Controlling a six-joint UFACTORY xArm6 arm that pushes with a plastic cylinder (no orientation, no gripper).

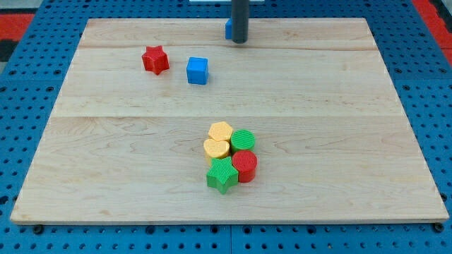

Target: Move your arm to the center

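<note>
My tip (240, 41) is near the view's top, just above the far part of the wooden board (106, 141). A blue block (229, 29) is right behind it on its left, mostly hidden by the rod. A red star (155, 60) and a blue cube (198, 70) lie to the tip's lower left. A cluster sits below the board's middle: a yellow hexagon (220, 131), a yellow heart (216, 148), a green cylinder (243, 140), a red cylinder (246, 166) and a green star (222, 175).
The board lies on a blue pegboard surface (28, 127). A red area (14, 17) shows at the top left corner and another at the top right.
</note>
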